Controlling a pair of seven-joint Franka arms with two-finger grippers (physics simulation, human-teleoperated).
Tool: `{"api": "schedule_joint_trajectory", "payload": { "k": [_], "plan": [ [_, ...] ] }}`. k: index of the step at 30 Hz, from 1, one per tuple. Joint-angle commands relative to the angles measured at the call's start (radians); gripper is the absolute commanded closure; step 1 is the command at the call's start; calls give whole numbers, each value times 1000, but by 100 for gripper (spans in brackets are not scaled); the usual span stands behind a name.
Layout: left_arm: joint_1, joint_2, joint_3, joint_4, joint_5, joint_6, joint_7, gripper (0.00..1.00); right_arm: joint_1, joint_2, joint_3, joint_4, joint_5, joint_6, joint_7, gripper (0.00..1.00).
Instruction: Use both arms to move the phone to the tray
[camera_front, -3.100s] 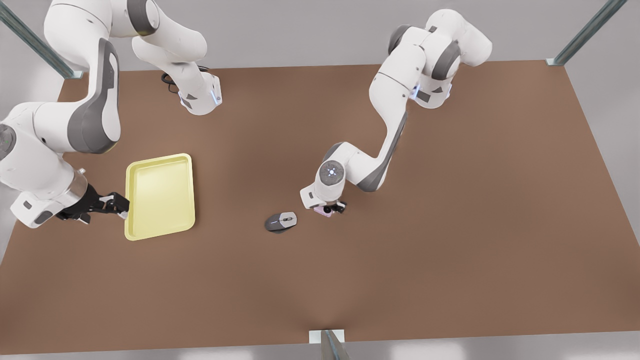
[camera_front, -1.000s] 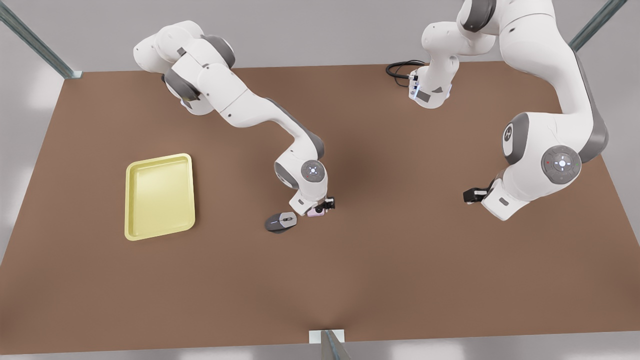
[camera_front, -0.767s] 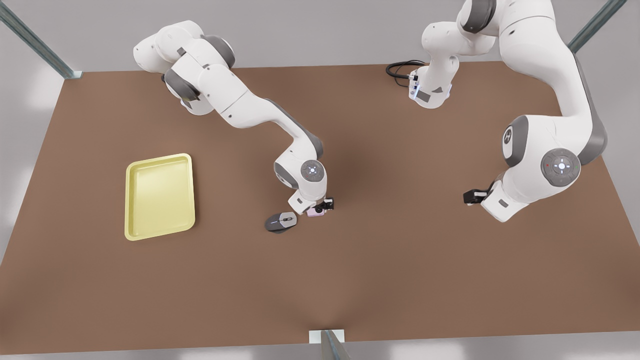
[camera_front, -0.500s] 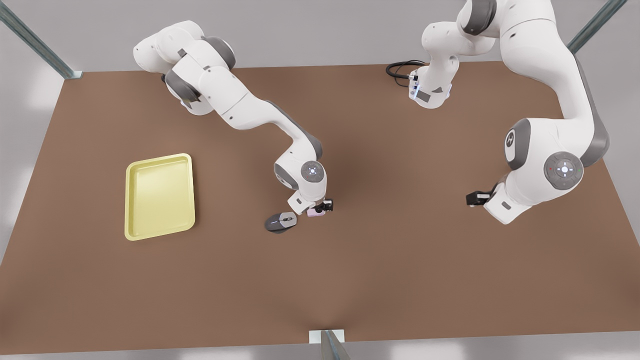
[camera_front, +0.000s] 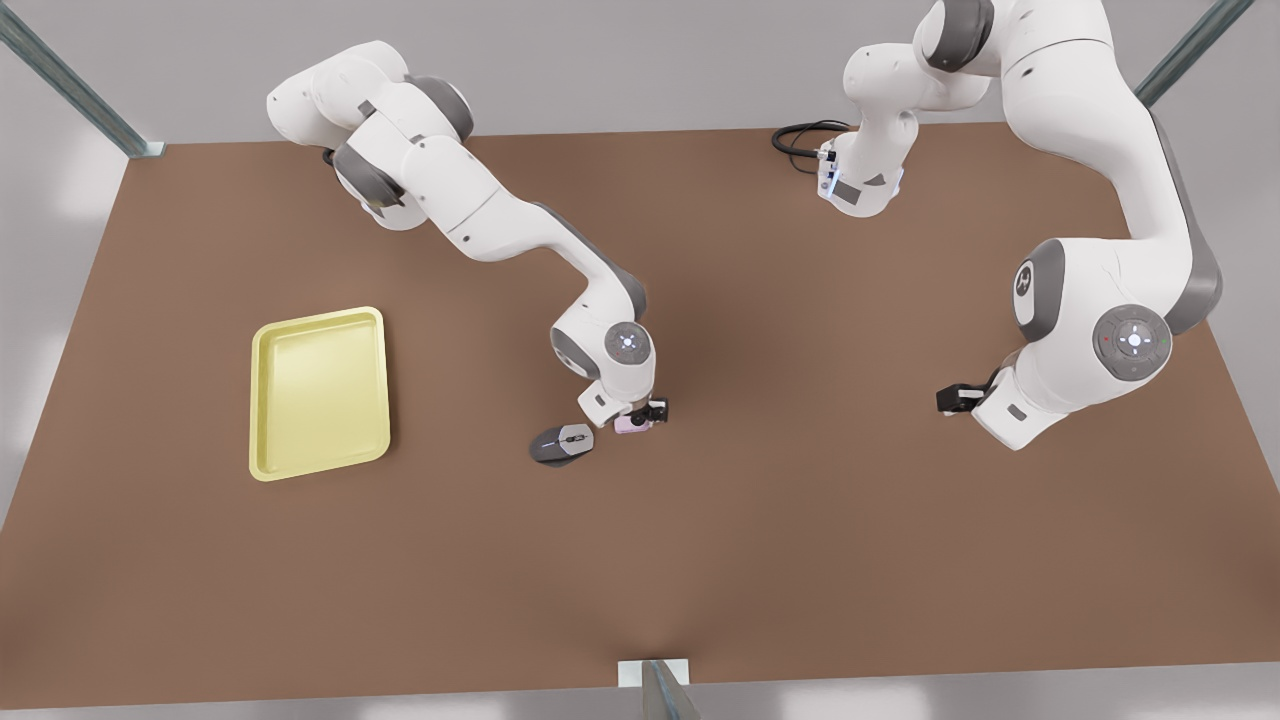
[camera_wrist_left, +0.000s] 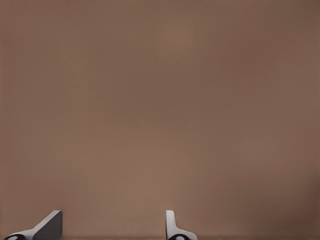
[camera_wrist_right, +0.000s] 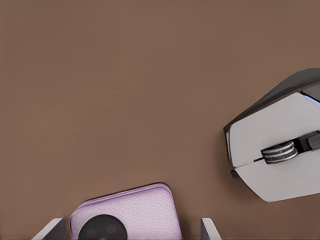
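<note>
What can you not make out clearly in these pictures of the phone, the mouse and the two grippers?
- Phone: in the front view, mostly covered by the right gripper and its wrist; in the right wrist view, cut off by the picture edge.
- Mouse: cut off by the right wrist view's edge.
- Left gripper: partly hidden behind its own wrist in the front view.

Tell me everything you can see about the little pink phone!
The phone is a small, flat, pale lilac-pink slab with rounded corners and a slightly grainy, leathery-looking skin. A round black camera circle shows on its face. It lies flat on the brown table, beside the grey mouse with a gap between them. The right gripper sits over it, a fingertip on either side, open.
</note>
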Motion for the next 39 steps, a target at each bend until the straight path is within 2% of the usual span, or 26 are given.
{"api": "schedule_joint_trajectory", "payload": {
  "k": [1,10,28,33,39],
  "plan": [
    [1,-1,6,0,1,1,13,0,2,-1,0,0,0,3,34,0],
    [1,10,8,0,1,7,11,0,10,11,2,-30,-3,72,25,0],
    [0,15,12,0,1,13,10,0,11,-13,8,-78,-23,71,-17,0],
    [0,15,12,-1,1,13,10,0,11,-15,8,-76,-23,69,-20,16],
    [0,15,12,0,1,13,10,0,11,-18,9,-75,-23,68,-32,22]
  ]
}}
